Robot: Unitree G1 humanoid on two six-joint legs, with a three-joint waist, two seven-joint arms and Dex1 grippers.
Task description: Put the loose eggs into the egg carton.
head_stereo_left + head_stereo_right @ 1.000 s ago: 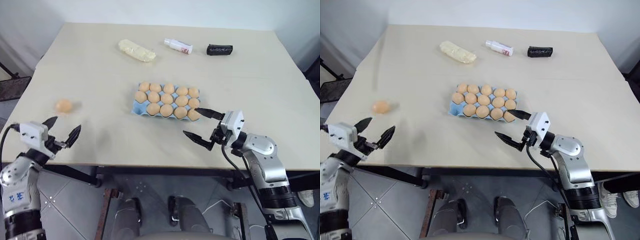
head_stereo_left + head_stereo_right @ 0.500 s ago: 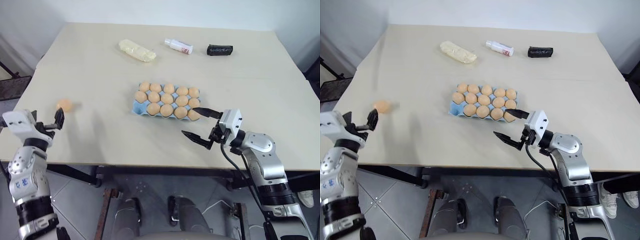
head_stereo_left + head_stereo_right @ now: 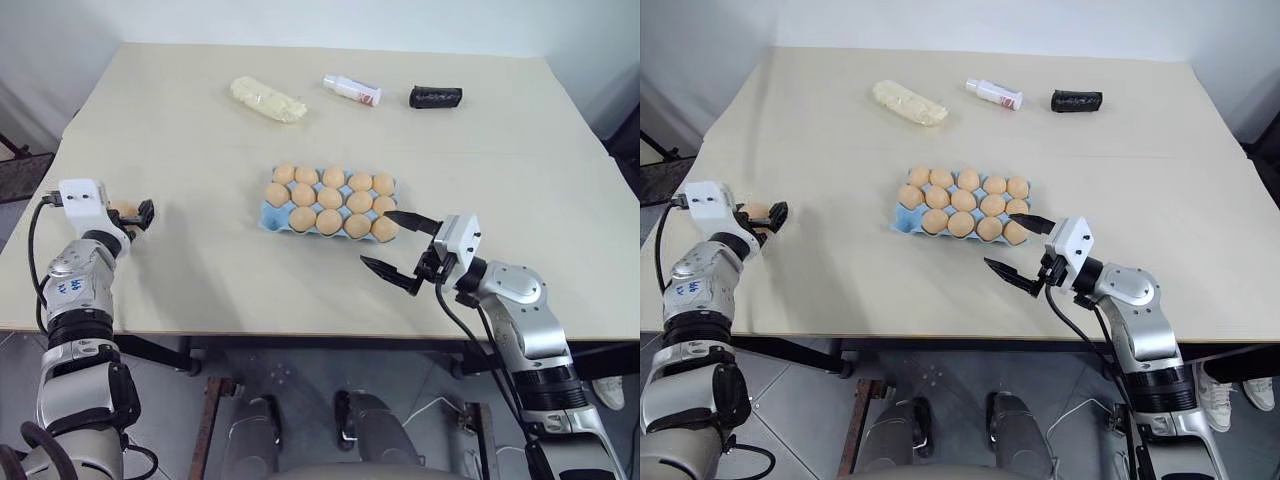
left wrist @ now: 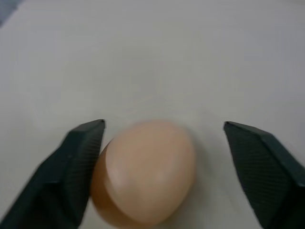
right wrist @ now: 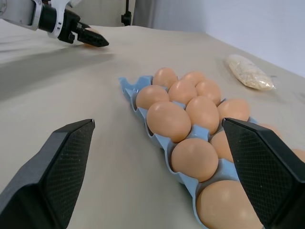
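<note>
Well to the left of the egg carton (image 3: 328, 203), near the table (image 3: 200, 150) edge, we find the one loose egg (image 4: 145, 172) lying on the bare top, with our left gripper (image 4: 167, 167) reaching around it. Its fingers are apart and straddle the egg: one finger (image 4: 71, 167) sits right against the egg's side, while the other stands off with a gap of table between. Whether the near finger truly presses the shell, we cannot tell. Our landmark, the light blue carton, sits mid-table with tan eggs filling all the cups but the near left corner one. Beyond the carton, towards the far edge, lie a pale-yellow lumpy block (image 3: 268, 100), a small white bottle (image 3: 352, 90) on its side and a dark roll (image 3: 435, 97), each well apart from the carton. Just right of the carton and nearer us, our right gripper (image 3: 396, 244) hovers with its fingers spread wide, holding nothing, one fingertip close beside the carton's near right corner.
</note>
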